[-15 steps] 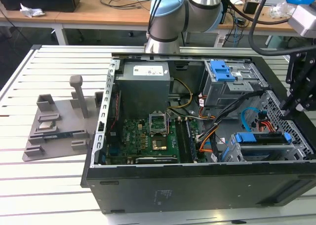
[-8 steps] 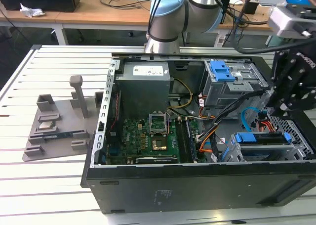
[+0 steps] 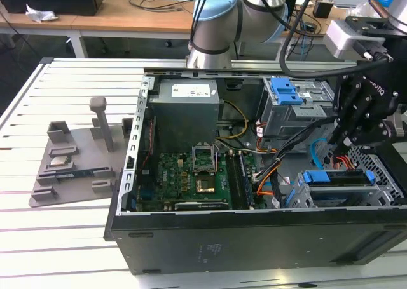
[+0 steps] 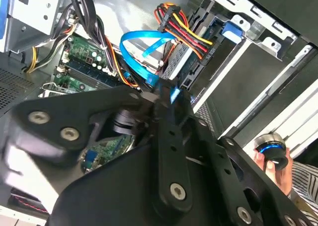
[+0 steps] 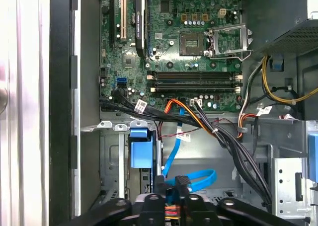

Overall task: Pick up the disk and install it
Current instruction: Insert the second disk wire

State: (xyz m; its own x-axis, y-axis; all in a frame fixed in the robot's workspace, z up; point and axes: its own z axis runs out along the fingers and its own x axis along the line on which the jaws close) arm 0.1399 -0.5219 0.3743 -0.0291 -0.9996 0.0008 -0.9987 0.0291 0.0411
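Note:
The disk [image 3: 337, 176], a flat drive in a blue plastic carrier, lies in the lower drive cage at the exterior view's right end of the open computer case. In the first wrist view its blue carrier end [image 5: 139, 154] shows in the metal cage. My gripper [image 3: 337, 143] hangs just above the cage's inner end, tips pointing down. In both wrist views its fingertips [image 5: 160, 184] stand close together, still slightly open, right beside a blue flat cable [image 5: 196, 179]. I see nothing clamped between them. The gripper [image 4: 161, 94] sits next to the drive's cable end.
A motherboard [image 3: 191, 174] and a grey power-supply box [image 3: 184, 108] fill the case's middle. An upper bay with a blue latch [image 3: 285, 91] stands behind the gripper. Orange, red and black wires [image 4: 181, 27] crowd the drive. A grey fixture plate [image 3: 76, 155] lies outside. A hand [image 4: 271, 166] holds a round knob.

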